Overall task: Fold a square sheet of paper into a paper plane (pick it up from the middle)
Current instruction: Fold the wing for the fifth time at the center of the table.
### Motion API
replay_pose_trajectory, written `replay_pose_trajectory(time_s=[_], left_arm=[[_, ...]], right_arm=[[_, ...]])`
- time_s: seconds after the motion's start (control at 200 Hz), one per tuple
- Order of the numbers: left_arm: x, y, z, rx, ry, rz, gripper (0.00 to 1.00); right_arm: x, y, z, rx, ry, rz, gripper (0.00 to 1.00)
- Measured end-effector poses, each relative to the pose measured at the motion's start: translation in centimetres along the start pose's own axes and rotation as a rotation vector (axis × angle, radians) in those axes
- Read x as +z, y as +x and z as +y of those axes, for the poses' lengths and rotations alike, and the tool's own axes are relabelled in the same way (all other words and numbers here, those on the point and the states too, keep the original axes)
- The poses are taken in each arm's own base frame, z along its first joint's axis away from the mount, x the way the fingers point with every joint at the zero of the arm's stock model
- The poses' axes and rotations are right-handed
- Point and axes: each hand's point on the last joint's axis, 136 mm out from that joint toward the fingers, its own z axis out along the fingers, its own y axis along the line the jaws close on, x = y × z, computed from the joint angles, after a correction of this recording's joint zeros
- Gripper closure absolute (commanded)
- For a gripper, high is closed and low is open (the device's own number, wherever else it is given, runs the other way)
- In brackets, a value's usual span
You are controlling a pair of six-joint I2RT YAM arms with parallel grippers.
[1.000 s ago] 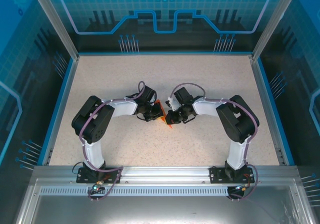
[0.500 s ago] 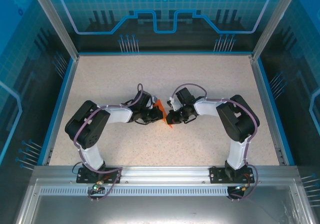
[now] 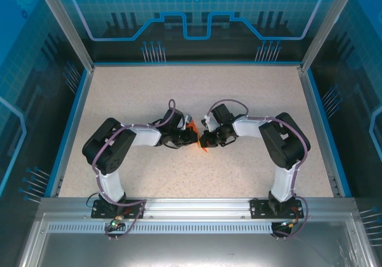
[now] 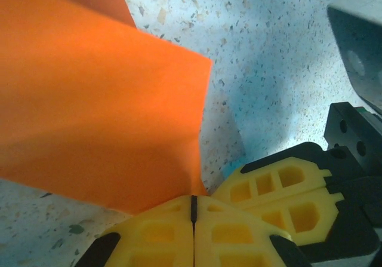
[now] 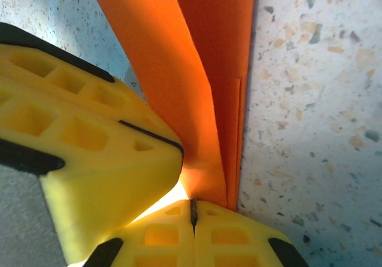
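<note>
Left hand point(image 4: 193, 204) has come a little nearer to the right hand point(image 5: 193, 210), both closed on the light, floppy, easily torn square sheet of paper point(image 4: 101, 111) at the middle of the worktop point(image 4: 268, 70), best held near its crease.

Left arm point(image 3: 113, 150) blocks 8 o'clock of table point(image 3: 197, 94) centre; right arm point(image 3: 282, 143) blocks 4 o'clock. Left gripper point(image 3: 190, 137), right gripper point(image 3: 203, 140) and orange paper point(image 3: 201, 148) occupy the centre. Passage is free from 10 to 2 o'clock up to the rear wall point(image 3: 250, 16), and at 6 o'clock between the arms.
</note>
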Motion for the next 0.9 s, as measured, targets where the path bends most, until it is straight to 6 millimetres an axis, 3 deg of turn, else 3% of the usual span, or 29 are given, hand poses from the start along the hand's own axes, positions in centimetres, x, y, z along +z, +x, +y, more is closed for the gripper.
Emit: replay_pose_trajectory(time_s=[0.405,0.7,0.9], left_arm=[[0.2,-0.4,0.8,0.028,-0.065,-0.005,0.97],[-1.1,-4.7,1.3,0.108,-0.117,-0.073,0.96],[-1.7,-5.6,2.0,0.143,-0.124,-0.078,0.95]], right_arm=[[-0.1,0.2,-0.2,-0.015,-0.018,-0.012,1.0],[-0.1,0.2,-0.3,-0.018,-0.025,-0.015,1.0],[-0.1,0.2,-0.3,-0.018,-0.026,-0.016,1.0]])
